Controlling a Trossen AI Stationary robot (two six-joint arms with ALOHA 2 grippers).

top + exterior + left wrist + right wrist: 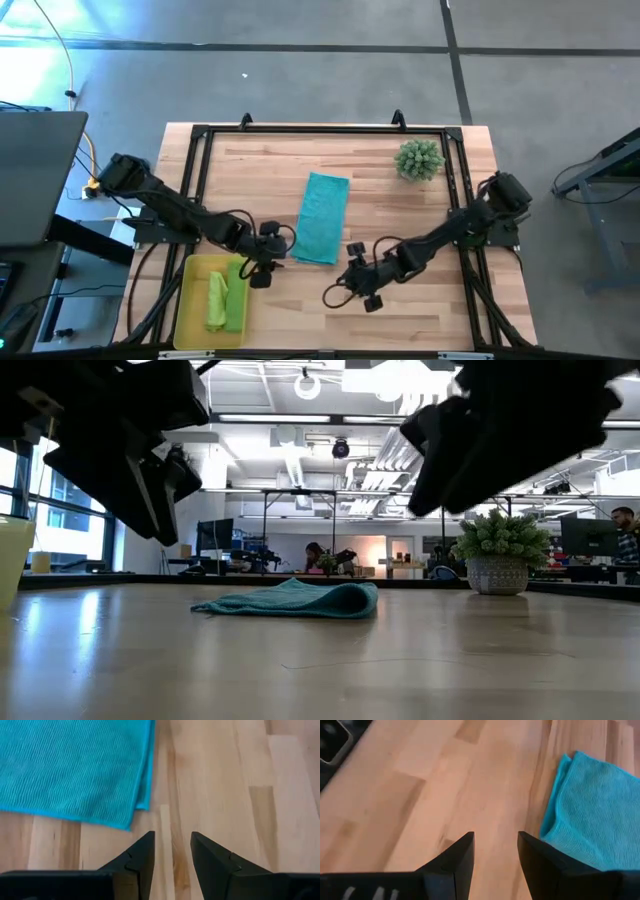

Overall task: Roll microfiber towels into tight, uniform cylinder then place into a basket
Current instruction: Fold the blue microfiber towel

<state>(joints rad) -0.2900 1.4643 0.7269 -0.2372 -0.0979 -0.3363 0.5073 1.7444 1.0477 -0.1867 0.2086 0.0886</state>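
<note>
The teal microfiber towel (pixel 323 218), a soft ribbed cloth folded into a long flat strip, lies on the light wooden table (pixel 400 215) near its middle. It is not rolled; in the low view (pixel 292 600) it looks like a low flat heap with one rounded folded edge.

Near the front left of this teal towel stands the shallow translucent yellow plastic basket (pixel 192 300), close to the table's front edge. Inside it lie the two lime green microfiber towels (pixel 226 298), rolled and side by side.

The left gripper (pixel 262 262) hangs between the basket and the teal towel, just beside the towel's front left corner. Its two dark fingers (pixel 141 857) stand a little apart with only bare wood between them, and it holds nothing.

The right gripper (pixel 356 268) is just beside the front right corner of the teal towel. Its fingers (pixel 460 860) also have a gap between them and grip nothing.

Behind the teal towel and to its right, well apart, stands a spiky green ball-shaped plant (pixel 419 159) in a small pale pot (pixel 497 574).
</note>
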